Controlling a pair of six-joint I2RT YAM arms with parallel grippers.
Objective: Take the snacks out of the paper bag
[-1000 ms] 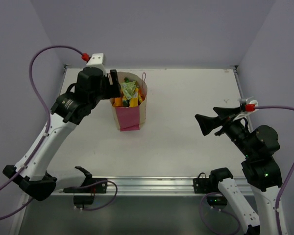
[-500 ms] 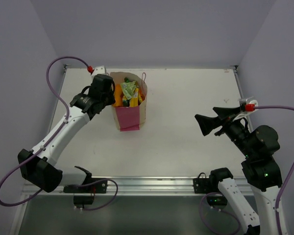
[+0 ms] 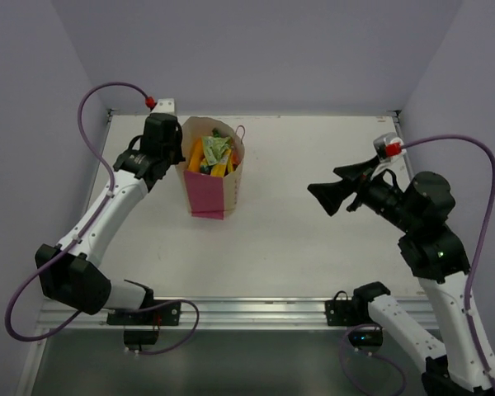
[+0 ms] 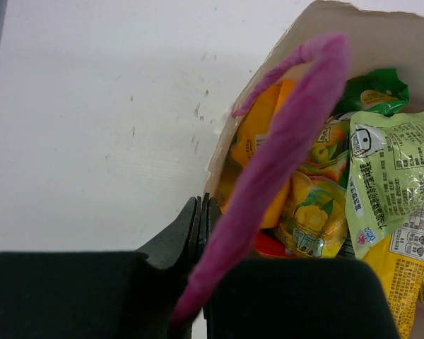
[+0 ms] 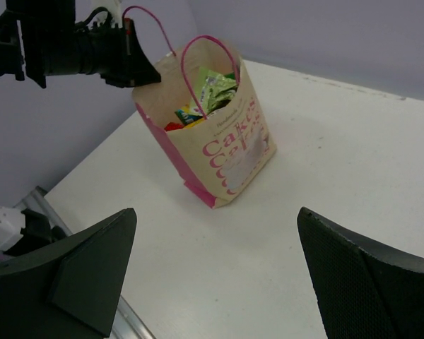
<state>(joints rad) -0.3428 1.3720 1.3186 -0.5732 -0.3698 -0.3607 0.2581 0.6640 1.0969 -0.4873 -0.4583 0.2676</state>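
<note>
Snacks [image 3: 214, 155] await removal: the right gripper [image 3: 323, 186] hangs wide open and empty well right of the paper bag [image 3: 219, 188] that holds them, whose left handle the left gripper [image 3: 178, 155] pinches; steadying it there should ease a top-down reach

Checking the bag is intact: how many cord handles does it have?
2. One handle is pinched between the left fingers; the other handle arches free over the opposite rim of the paper bag.

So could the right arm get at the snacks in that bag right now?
Probably yes: the bag stands open-topped, snacks poking up, and the right tool is open with nothing between. The left tool only pinches a handle at its left rim.
</note>
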